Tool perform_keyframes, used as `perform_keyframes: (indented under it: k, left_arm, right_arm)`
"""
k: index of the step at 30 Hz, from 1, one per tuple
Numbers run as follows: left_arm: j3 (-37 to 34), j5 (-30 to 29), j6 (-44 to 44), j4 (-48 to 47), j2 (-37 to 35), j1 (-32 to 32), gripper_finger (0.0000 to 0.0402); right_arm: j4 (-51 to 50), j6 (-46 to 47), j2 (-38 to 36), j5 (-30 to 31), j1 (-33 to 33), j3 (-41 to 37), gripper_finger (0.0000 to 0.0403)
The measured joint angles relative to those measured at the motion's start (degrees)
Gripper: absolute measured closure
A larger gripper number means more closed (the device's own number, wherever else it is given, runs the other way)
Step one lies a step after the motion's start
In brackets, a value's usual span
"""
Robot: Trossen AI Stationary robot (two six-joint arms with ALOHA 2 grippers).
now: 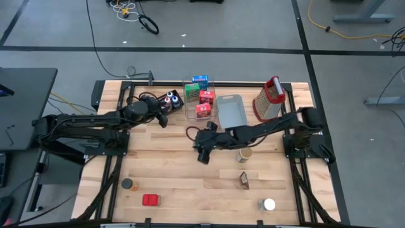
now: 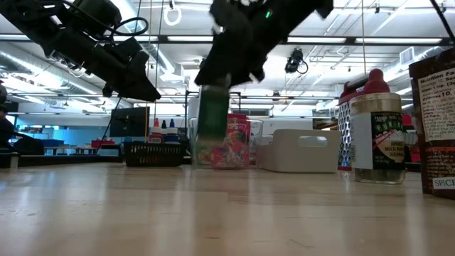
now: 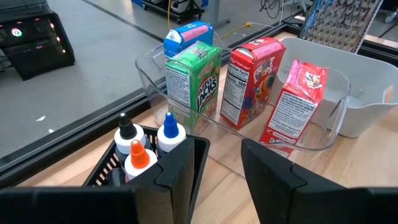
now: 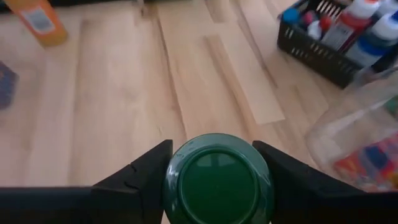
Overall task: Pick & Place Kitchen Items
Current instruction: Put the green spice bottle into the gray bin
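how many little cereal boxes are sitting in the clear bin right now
4. In the clear bin: the blue box at the far end, then the green box, the red box, and a tilted red box nearest the grey tray. Others could be hidden behind them.

Two dark, cable-draped jointed arms

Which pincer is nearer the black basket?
Left. The left pincer hovers at the black basket, its fingers empty. The right pincer is farther toward the table's middle, closed around a green-capped jar.
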Motion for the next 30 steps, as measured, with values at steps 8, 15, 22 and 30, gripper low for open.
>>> perform_keyframes:
  k: [8,15,22,30]
  left_arm:
    - [0.0,0.0,-0.1,-0.02,0.0,0.0,0.026]
    - [0.0,0.0,-0.14,0.16,0.0,0.0,0.026]
    - [0.0,1.74,-0.17,0.37,0.0,0.0,0.026]
    - [0.0,2.99,-0.03,0.42,0.0,0.0,0.026]
  right_arm:
    - [-16.01,0.33,-12.39,15.84,-0.09,0.0,0.0188]
    - [-33.98,10.58,-16.83,32.04,-3.89,0.07,0.0188]
    - [-28.47,13.36,-16.77,24.24,-14.63,-6.68,0.0185]
    - [-7.54,13.21,-16.75,15.47,-23.52,-19.51,0.0188]
